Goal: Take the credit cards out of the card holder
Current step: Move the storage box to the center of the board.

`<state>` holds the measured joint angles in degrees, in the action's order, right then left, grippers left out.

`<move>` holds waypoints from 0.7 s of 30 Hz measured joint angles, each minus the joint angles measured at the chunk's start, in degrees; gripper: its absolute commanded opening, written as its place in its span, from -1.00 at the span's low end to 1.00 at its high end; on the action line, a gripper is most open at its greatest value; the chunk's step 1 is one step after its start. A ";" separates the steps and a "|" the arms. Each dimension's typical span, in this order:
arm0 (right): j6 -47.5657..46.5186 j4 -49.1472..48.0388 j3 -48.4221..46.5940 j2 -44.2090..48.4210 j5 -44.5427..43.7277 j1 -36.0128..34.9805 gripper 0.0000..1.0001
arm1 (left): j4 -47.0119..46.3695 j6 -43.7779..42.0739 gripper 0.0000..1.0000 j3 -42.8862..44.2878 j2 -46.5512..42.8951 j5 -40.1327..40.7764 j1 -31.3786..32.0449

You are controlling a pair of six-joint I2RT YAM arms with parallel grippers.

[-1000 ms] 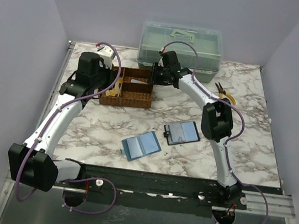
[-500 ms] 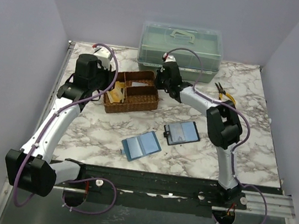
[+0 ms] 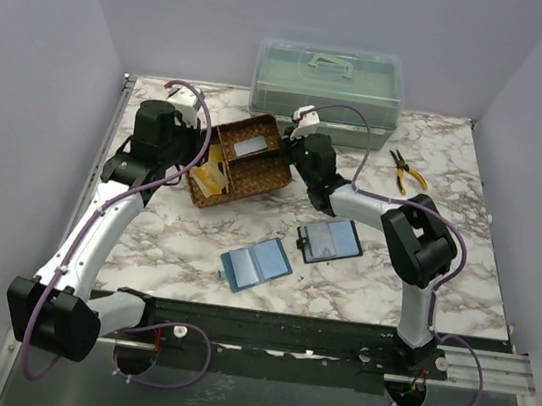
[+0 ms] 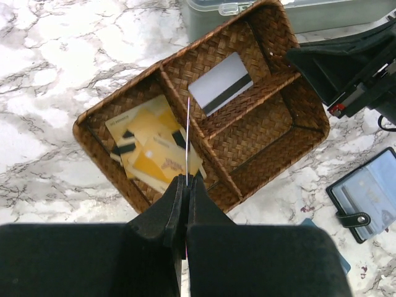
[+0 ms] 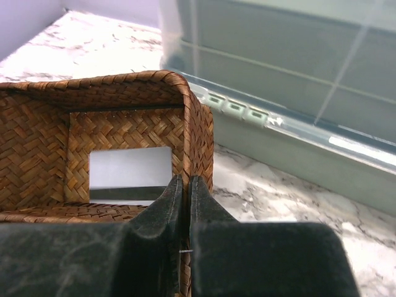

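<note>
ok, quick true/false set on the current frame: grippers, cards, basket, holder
1. The left gripper pinches a card edge-on over the wicker basket. True.
2. The yellow cards share a compartment with the striped white card. False: a divider separates them.
3. The card holder lies closed. False: it lies open on the table, inside up.
4. The pliers lie on the table, outside the basket. True.
5. The right gripper is wide open. False: its jaws are closed on the basket's corner wall.
</note>
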<state>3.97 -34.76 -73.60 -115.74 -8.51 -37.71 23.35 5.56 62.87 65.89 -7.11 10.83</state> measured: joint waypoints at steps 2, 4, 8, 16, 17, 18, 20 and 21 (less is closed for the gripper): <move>-1.36 -2.32 0.70 0.35 0.00 -0.72 -1.00 | 0.00 0.04 -1.00 0.00 -0.13 -0.11 0.00; -1.64 -3.13 0.66 0.35 0.00 -1.01 -1.00 | 0.00 0.17 -1.00 0.00 -0.24 -0.33 0.00; 0.15 2.51 -2.80 -0.04 -0.28 -1.38 -0.98 | 0.00 0.20 -1.00 0.00 -0.22 -2.64 0.00; 5.55 17.40 -14.16 -3.02 0.46 -1.03 -0.66 | 1.88 -3.06 -1.00 2.56 6.58 -14.62 0.00; 6.69 20.06 -16.02 -3.37 1.25 -0.85 -0.66 | 2.29 -3.41 -1.00 2.86 7.37 -15.37 0.00; 7.02 20.98 -16.68 -3.54 1.60 -0.57 -0.66 | 3.06 -4.46 -1.00 3.37 8.81 -16.63 0.00; 8.44 24.65 -19.32 -4.33 3.13 0.11 -0.59 | 4.20 -6.21 -1.00 4.02 10.51 -18.38 0.00; 9.09 26.05 -20.52 -4.72 3.82 0.52 -0.50 | 4.87 -7.50 -1.00 4.52 11.58 -19.41 0.00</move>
<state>13.06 -8.71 -94.13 -120.46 -4.69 -37.19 28.23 -1.93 67.40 77.47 -26.52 10.83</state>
